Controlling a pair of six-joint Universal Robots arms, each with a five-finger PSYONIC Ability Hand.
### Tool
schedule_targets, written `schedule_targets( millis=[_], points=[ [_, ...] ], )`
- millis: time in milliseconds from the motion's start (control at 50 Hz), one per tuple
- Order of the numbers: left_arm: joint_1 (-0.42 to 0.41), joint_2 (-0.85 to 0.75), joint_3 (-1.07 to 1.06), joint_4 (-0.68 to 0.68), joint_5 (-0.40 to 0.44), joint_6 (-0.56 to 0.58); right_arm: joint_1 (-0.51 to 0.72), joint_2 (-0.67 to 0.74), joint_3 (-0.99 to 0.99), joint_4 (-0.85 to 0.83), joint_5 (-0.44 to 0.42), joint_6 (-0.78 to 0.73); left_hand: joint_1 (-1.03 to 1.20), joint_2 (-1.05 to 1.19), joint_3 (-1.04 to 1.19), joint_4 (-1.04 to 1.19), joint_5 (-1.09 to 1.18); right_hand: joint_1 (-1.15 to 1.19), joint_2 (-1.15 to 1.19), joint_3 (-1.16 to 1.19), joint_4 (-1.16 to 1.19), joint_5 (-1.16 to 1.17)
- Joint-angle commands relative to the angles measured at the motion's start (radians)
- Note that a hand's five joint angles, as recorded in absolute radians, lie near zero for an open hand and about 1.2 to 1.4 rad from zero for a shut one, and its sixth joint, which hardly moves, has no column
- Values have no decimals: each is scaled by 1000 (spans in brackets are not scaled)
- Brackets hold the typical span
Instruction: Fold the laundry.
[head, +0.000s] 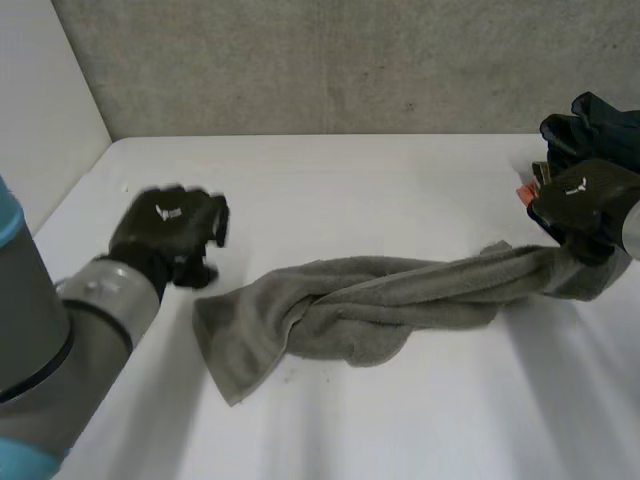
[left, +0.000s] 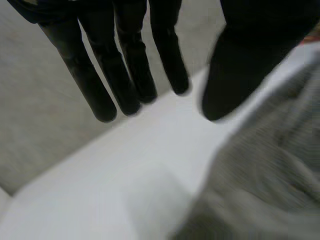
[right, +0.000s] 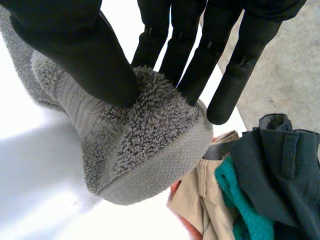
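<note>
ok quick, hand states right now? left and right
Left hand: open, fingers straight, holding nothing.
Right hand: shut on the grey towel, one end pinched between thumb and fingers.

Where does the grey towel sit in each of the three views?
Head view: the grey towel lies twisted across the white table, with one end pinched by the right hand.
Left wrist view: the grey towel lies beside the thumb of the open left hand.
Right wrist view: its end is pinched in the right hand.
Shared landmark: the white table.
</note>
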Motion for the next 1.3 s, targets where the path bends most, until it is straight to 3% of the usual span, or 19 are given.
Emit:
schedule_targets(
  millis=[20, 120, 280, 520, 600, 700, 800, 900, 960, 1040, 1120, 1200, 1300],
  points=[
    [-25, -95, -115, 25, 46, -9, 6, -1, 65, -128, 1, 80, -138, -185, -188, -202, -195, 316, 231, 209, 196, 237],
    [-109, -173, -150, 127, 10, -12, 6, 30, 68, -198, 3, 138, -249, -295, -299, -313, -306, 316, 231, 209, 196, 237],
    [-130, -290, -128, 353, -81, -43, 5, 41, 113, -260, 0, 199, -346, -393, -397, -410, -403, 316, 231, 209, 196, 237],
    [-175, -506, 61, 376, -122, -40, 2, 41, 203, -320, -9, 219, -261, -308, -312, -325, -318, 316, 231, 209, 196, 237],
    [-173, -545, 92, 375, -129, -37, 2, 39, 220, -322, -8, 215, -59, -106, -110, -123, -116, 316, 231, 209, 196, 237],
    [-158, -542, 113, 382, -158, -34, -5, 39, 232, -323, -8, 207, 680, 633, 629, 616, 623, 316, 231, 209, 196, 237],
    [-143, -402, 86, 373, -176, -29, -29, 26, 228, -322, -9, 203, 681, 634, 630, 617, 624, 316, 231, 209, 196, 237],
    [-130, -206, 12, 289, -161, 3, -48, -31, 212, -305, -8, 149, 681, 634, 630, 617, 624, 316, 231, 209, 196, 237],
    [-123, -85, -15, 165, -132, 55, -49, -89, 214, -265, 1, 40, 681, 634, 630, 617, 624, 316, 231, 209, 196, 237],
    [-74, 24, -17, -53, -14, 104, -48, -160, 232, -138, 6, -148, 681, 634, 630, 617, 624, 316, 231, 209, 196, 237],
    [-11, 29, -2, -162, 63, 132, -34, -162, 269, -78, 17, -241, 681, 634, 630, 617, 624, 316, 231, 209, 196, 237],
    [102, -10, 12, -139, 106, 172, -15, -87, 284, -93, 46, -235, 681, 634, 630, 617, 624, 316, 231, 209, 196, 237],
    [143, -230, 102, 8, 103, 254, 61, 102, 209, -217, 135, -221, 681, 634, 630, 617, 624, 316, 231, 209, 196, 237]
  ],
)
